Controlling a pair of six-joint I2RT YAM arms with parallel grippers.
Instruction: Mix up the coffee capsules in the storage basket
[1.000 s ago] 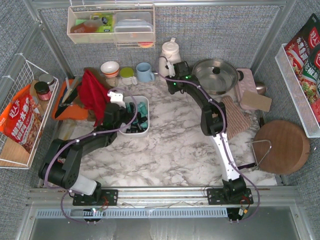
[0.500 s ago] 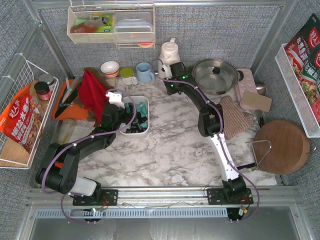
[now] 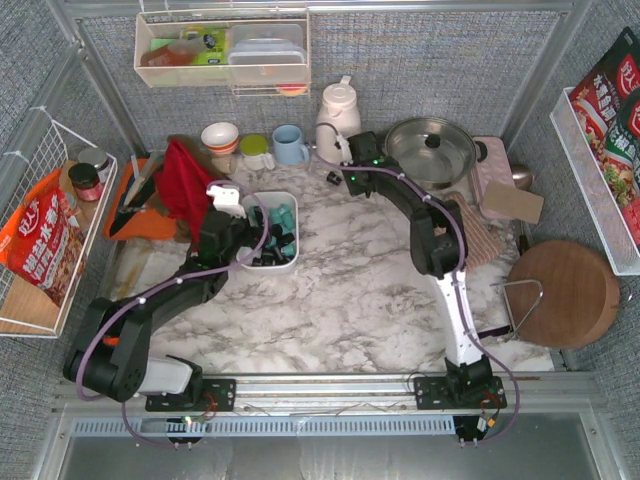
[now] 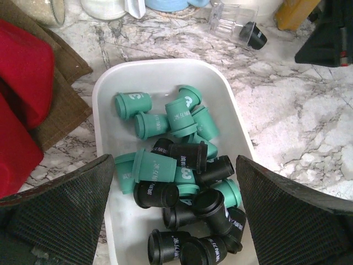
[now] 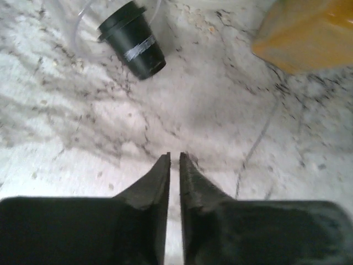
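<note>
The white storage basket [image 3: 270, 198] sits on the marble left of centre. It holds several teal coffee capsules [image 4: 179, 113] at its far end and black ones [image 4: 212, 210] at its near end, overlapping in the middle. My left gripper [image 4: 175, 165] hangs wide open over the near end of the basket [image 4: 160, 72], one finger on each side, holding nothing. One black capsule [image 5: 135, 47] lies on its side on the marble by a tipped clear cup [image 4: 231, 16]. My right gripper [image 5: 174, 155] is shut and empty, just short of that capsule [image 3: 333, 178].
A red cloth [image 3: 185, 185] lies left of the basket. A bowl, mugs [image 3: 290, 145] and a white kettle [image 3: 338, 105] line the back. A lidded pot [image 3: 430, 150] stands right of my right gripper [image 3: 347, 170]. A round wooden board [image 3: 562, 292] lies far right.
My right gripper's jaws have closed, and it has shifted a little right and nearer, away from the kettle. My left gripper stays wide open over the basket, its arm only slightly shifted.
</note>
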